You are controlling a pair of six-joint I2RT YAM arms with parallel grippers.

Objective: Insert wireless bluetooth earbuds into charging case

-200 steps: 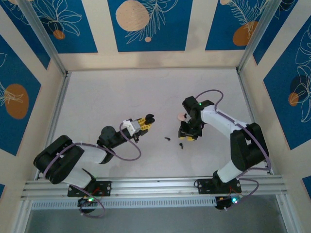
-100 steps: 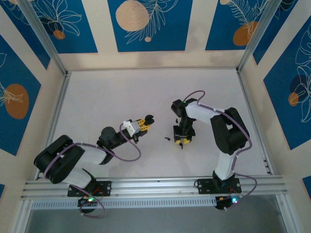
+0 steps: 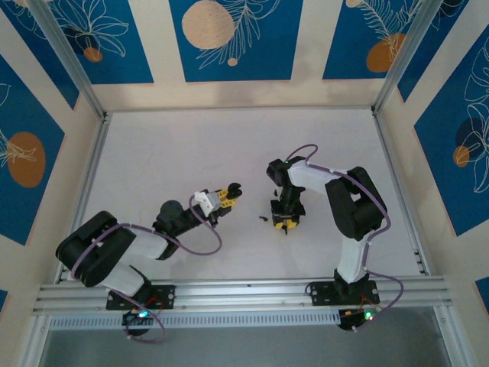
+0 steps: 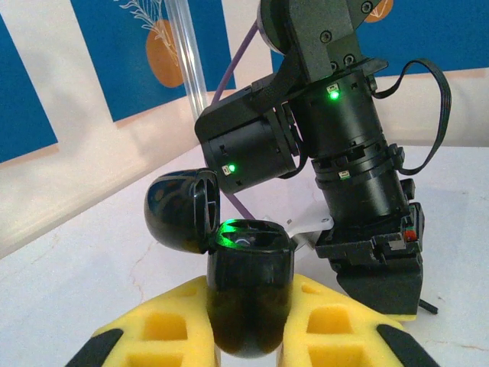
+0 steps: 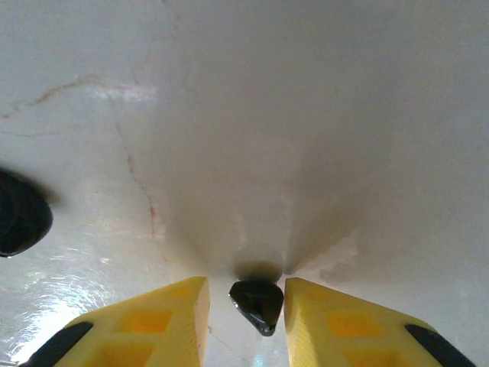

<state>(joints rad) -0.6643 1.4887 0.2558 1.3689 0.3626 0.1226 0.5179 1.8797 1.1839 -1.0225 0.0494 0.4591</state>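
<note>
One earbud [image 5: 257, 304], a glossy black teardrop, lay on the table [image 5: 321, 115] between the yellow fingers [image 5: 164, 317] of my right gripper [image 5: 244, 284]. The jaws stood apart around it. A sliver of table showed at its 9 o'clock side, and at 3 o'clock I could not tell whether the pad touched it.

The overhead view showed the second earbud [image 3: 262, 218] as a tiny black speck, loose on the table just at 9 o'clock of that gripper. My right wrist view had a dark rounded blur [image 5: 19, 222] at its 9 o'clock edge, too soft to name.

At 10 o'clock of the loose earbud, near but apart, my left gripper [image 3: 227, 194] was clamped on the charging case [image 4: 250, 264], one pad on each flank. My left wrist view showed what the overhead could not. The case was a smooth black shell, and its domed lid [image 4: 179, 210] was swung back at 10 o'clock. A green light glowed in the open mouth. Beyond it at 1 o'clock, my right arm's black wrist [image 4: 351, 153] rose over the earbud between its fingers.

The table was pale and shiny, with fine hairline cracks. My finger pads were yellow, blocky and pocketed, with black ends.
</note>
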